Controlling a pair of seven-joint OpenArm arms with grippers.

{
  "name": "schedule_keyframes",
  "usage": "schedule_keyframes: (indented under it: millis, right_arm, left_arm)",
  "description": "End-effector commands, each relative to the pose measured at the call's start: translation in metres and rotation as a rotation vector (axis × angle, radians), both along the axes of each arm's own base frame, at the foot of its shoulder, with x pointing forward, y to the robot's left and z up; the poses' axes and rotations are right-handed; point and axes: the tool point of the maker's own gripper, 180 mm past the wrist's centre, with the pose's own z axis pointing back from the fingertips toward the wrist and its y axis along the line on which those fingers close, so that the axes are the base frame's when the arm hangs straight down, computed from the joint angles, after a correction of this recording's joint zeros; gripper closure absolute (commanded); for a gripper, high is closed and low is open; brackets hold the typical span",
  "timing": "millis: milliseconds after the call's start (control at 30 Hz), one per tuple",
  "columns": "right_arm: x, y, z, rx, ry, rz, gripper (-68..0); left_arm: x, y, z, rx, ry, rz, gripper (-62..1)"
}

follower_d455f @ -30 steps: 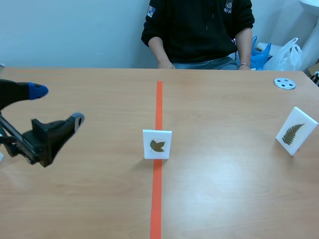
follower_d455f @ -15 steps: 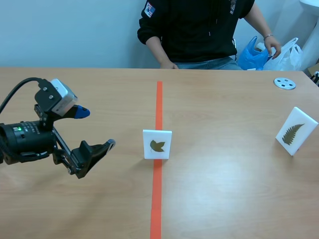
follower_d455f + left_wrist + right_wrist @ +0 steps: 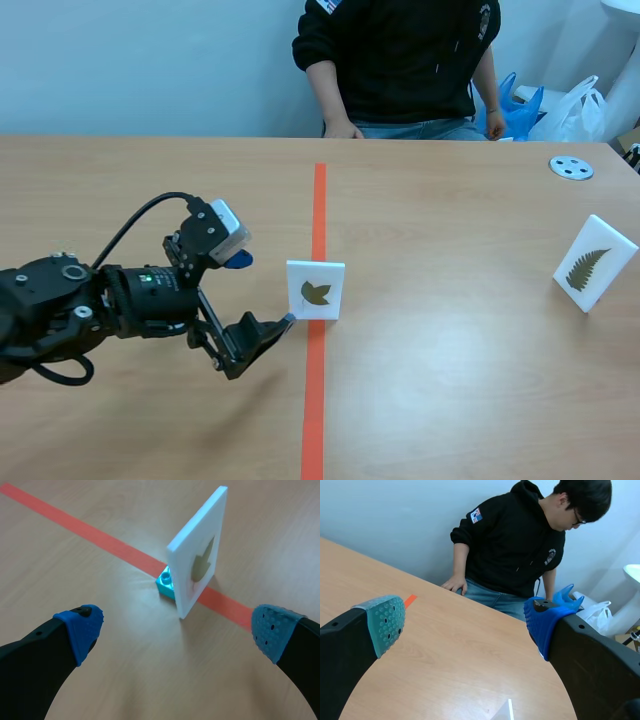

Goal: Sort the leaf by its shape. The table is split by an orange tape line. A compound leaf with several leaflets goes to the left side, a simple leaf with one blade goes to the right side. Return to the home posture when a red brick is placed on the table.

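A white card (image 3: pixel 316 290) showing a single-bladed leaf stands upright on the orange tape line (image 3: pixel 319 200) at mid table. My left gripper (image 3: pixel 263 290) is open just left of it, fingers either side of the card's left edge without touching. In the left wrist view the card (image 3: pixel 200 555) stands on a teal brick base (image 3: pixel 165 582) ahead of the open left gripper (image 3: pixel 175 630). A second white card (image 3: pixel 595 262) with a fern-like leaf leans at the far right. My right gripper (image 3: pixel 465 622) is open and holds nothing; the scene view does not show it.
A person (image 3: pixel 400 60) sits across the table, hands near its far edge. A small grey disc (image 3: pixel 571 167) lies at the back right. Blue and white plastic bags (image 3: pixel 560 105) sit behind the table.
My left arm has swung from the far left toward the centre card, gripper open throughout. The person's hand went to the bags and came back.
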Motion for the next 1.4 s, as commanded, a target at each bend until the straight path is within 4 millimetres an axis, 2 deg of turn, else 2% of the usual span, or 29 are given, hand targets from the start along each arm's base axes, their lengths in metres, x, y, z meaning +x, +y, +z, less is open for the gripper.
schedule_keyframes:
  millis: [0,133,500,767,1100,1367]
  right_arm:
    - [0.000,0.000,0.004,-0.004,-0.014,0.004,-48.9]
    - [0.000,0.000,0.004,-0.004,-0.014,0.004,-48.9]
    - [0.000,0.000,0.004,-0.003,-0.015,0.004,-48.9]
    - [0.000,0.000,0.004,-0.003,-0.014,0.004,-48.9]
    - [0.000,0.000,0.004,-0.004,-0.015,0.003,-48.9]
    - [0.000,0.000,0.003,-0.004,-0.011,0.002,-48.9]
  left_arm:
    - [0.010,-0.013,0.015,-0.040,-0.037,-0.013,-62.3]
    - [0.016,-0.024,0.011,-0.036,-0.028,-0.020,-62.3]
    - [0.030,-0.030,-0.006,-0.016,-0.005,0.008,-62.3]
    - [0.019,-0.049,-0.012,-0.022,0.010,-0.038,-61.6]
    - [0.018,-0.057,-0.011,-0.038,0.012,-0.039,-40.4]
    - [0.018,-0.057,-0.011,-0.042,0.012,-0.037,-15.5]
